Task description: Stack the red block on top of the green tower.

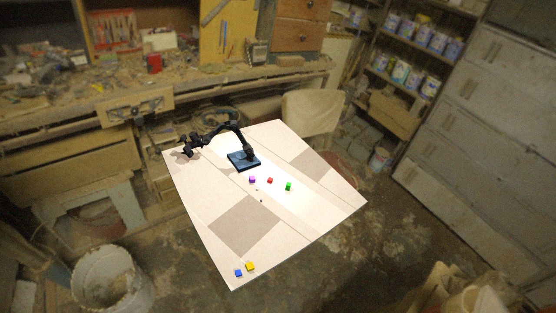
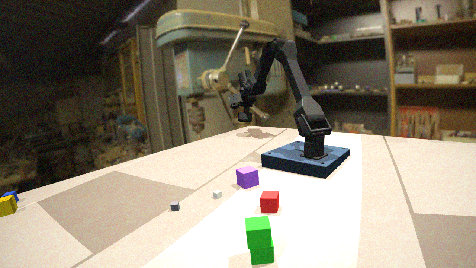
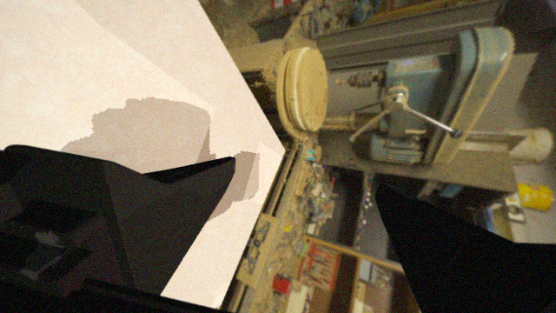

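The red block sits flat on the table, apart from the tower. The green tower is two green blocks high and stands upright; its upper block is set slightly off the lower one. My gripper is open with nothing between its fingers. It hangs above the table's far left corner in the top view, on the other side of the arm's base from the red block and the tower. Neither the red block nor the tower shows in the wrist view.
A purple block lies near the red block, between it and the blue base. A small pale cube and a small dark cube lie nearby. Yellow and blue blocks lie at the near corner.
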